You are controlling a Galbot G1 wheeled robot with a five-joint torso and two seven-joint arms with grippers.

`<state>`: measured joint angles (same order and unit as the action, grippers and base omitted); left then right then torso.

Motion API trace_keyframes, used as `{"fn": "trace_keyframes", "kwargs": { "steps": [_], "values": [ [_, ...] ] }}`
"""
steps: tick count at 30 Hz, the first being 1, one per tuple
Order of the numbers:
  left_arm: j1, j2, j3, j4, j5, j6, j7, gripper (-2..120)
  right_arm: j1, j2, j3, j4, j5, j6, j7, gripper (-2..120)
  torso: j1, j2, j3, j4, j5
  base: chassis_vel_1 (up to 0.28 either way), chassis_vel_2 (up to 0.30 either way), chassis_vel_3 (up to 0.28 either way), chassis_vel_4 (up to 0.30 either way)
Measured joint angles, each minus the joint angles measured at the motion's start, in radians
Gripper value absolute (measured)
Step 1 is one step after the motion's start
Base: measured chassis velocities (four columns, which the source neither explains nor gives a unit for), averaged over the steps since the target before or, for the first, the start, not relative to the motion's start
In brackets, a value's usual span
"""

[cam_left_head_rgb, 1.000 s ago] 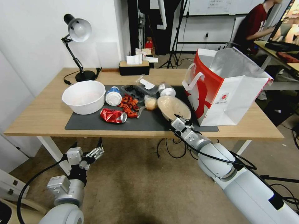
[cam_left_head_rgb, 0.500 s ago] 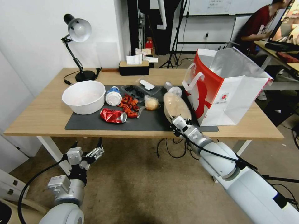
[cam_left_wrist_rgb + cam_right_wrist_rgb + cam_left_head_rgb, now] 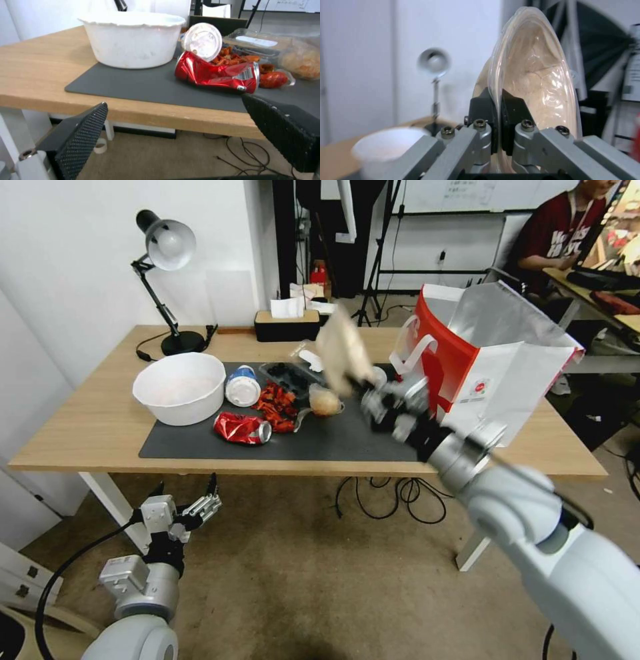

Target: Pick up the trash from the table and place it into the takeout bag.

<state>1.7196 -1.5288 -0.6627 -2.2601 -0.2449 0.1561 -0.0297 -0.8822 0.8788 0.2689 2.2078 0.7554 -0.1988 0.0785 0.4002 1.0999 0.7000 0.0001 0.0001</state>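
Above the middle of the light-wood worktop (image 3: 87, 427), the right claw (image 3: 369, 388) is clamped on the rim of the oval tan lidded bowl (image 3: 343, 350), which is lifted clear and tilted on edge, just left of the red-and-white foil-lined paper takeout bag (image 3: 490, 363). On the dark grey mat (image 3: 200, 443) lie a crushed red can (image 3: 241, 427), a blue cup with white lid (image 3: 242, 385) and red-orange crayfish shells (image 3: 277, 405), right of a white bowl (image 3: 180, 387). The left claw (image 3: 190, 499) is in front of the near edge, spread wide, holding nothing.

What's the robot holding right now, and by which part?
The right gripper pinches the tan bowl by its rim, lifted on edge above the table. The left gripper holds nothing.
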Motion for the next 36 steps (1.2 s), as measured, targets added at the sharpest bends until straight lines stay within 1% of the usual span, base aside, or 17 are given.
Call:
{"fn": "trace_keyframes", "kwargs": {
  "steps": [1,2,4,6,10,18,20,23,24,27,28,29,31,32,33,35,36],
  "values": [
    [0.001,0.0,-0.001,-0.002,0.002,-0.003,0.003,100,0.017,-0.009,0.019,-0.008,0.039,-0.006,0.026,0,0.0,0.0,0.0,-0.0001,0.0002,0.0,0.0,0.0,0.0],
    [0.001,0.0,-0.001,-0.002,0.002,-0.003,0.003,100,0.017,-0.009,0.019,-0.008,0.039,-0.006,0.026,0,0.0,0.0,0.0,-0.0001,0.0002,0.0,0.0,0.0,0.0],
    [0.001,0.001,-0.005,-0.002,0.002,-0.023,0.007,100,0.06,-0.031,0.046,-0.035,0.124,-0.023,0.095,0,0.0,0.0,0.0,-0.0003,0.0,0.0,0.0,0.0,0.0],
    [0.001,0.002,-0.012,0.003,0.002,-0.037,0.017,100,0.1,-0.053,0.067,-0.072,0.179,-0.037,0.139,0,0.0,0.0,0.0,-0.0001,-0.0001,0.0,0.0,0.0,0.0],
    [0.004,0.001,-0.016,0.003,0.002,-0.037,0.039,100,0.141,-0.071,0.08,-0.122,0.19,-0.044,0.175,0,0.0,0.0,0.0,-0.0001,0.0,0.0,0.0,0.0,0.0],
    [0.0,-0.002,-0.016,0.003,-0.003,-0.037,0.041,100,0.157,-0.075,0.084,-0.166,0.162,-0.068,0.252,0,0.0,0.0,0.0,-0.0002,0.0,0.0,0.0,0.0,0.0],
    [0.0,-0.002,-0.016,0.003,-0.003,-0.036,0.041,100,0.155,-0.074,0.084,-0.169,0.154,-0.068,0.255,0,0.0,0.0,0.0,-0.0001,0.0,0.0,0.0,0.0,0.0],
    [0.002,-0.002,-0.014,0.003,-0.006,-0.036,0.041,100,0.151,-0.071,0.085,-0.17,0.144,-0.068,0.263,14,0.0,0.0,0.0,-0.0001,-0.0001,0.0,0.0,0.0,0.0],
    [0.002,-0.002,-0.014,0.003,-0.006,-0.036,0.041,100,0.151,-0.071,0.085,-0.17,0.144,-0.068,0.263,14,0.0,0.0,0.0,-0.0001,-0.0001,0.0,0.0,0.0,0.0],
    [0.002,-0.001,-0.014,0.002,-0.007,-0.035,0.04,100,0.149,-0.072,0.086,-0.17,0.144,-0.074,0.272,28,0.0,0.0,0.0,-0.0001,-0.0001,0.0,0.0,0.0,0.0],
    [0.002,-0.001,-0.014,0.002,-0.007,-0.035,0.04,100,0.149,-0.072,0.086,-0.17,0.144,-0.074,0.272,28,0.0,0.0,0.0,-0.0001,-0.0001,0.0,0.0,0.0,0.0],
    [0.002,-0.001,-0.014,0.002,-0.007,-0.035,0.039,100,0.148,-0.072,0.086,-0.169,0.144,-0.078,0.276,32,0.0,0.0,0.0,-0.0002,-0.0001,0.0,0.0,0.0,0.0],
    [0.003,-0.001,-0.014,0.001,-0.007,-0.035,0.038,100,0.146,-0.074,0.087,-0.166,0.143,-0.084,0.279,43,0.0,0.0,0.0,-0.0002,-0.0002,0.0,0.0,0.0,0.0],
    [0.003,-0.001,-0.014,0.001,-0.007,-0.035,0.037,100,0.146,-0.074,0.087,-0.164,0.143,-0.086,0.278,46,0.0,0.0,0.0,-0.0002,-0.0001,0.0,0.0,0.0,0.0],
    [0.003,-0.001,-0.014,0.001,-0.007,-0.035,0.037,100,0.146,-0.074,0.087,-0.164,0.143,-0.086,0.278,46,0.0,0.0,0.0,-0.0002,-0.0001,0.0,0.0,0.0,0.0],
    [0.004,-0.001,-0.014,-0.002,-0.007,-0.036,0.037,100,0.142,-0.075,0.088,-0.159,0.144,-0.088,0.265,57,0.0,0.0,0.0,-0.0001,-0.0002,0.0,0.0,0.0,0.0],
    [0.004,-0.001,-0.015,-0.003,-0.007,-0.036,0.037,100,0.14,-0.075,0.088,-0.155,0.146,-0.088,0.257,60,0.0,0.0,0.0,-0.0001,-0.0001,0.0,0.0,0.0,0.0]
  ]
}}
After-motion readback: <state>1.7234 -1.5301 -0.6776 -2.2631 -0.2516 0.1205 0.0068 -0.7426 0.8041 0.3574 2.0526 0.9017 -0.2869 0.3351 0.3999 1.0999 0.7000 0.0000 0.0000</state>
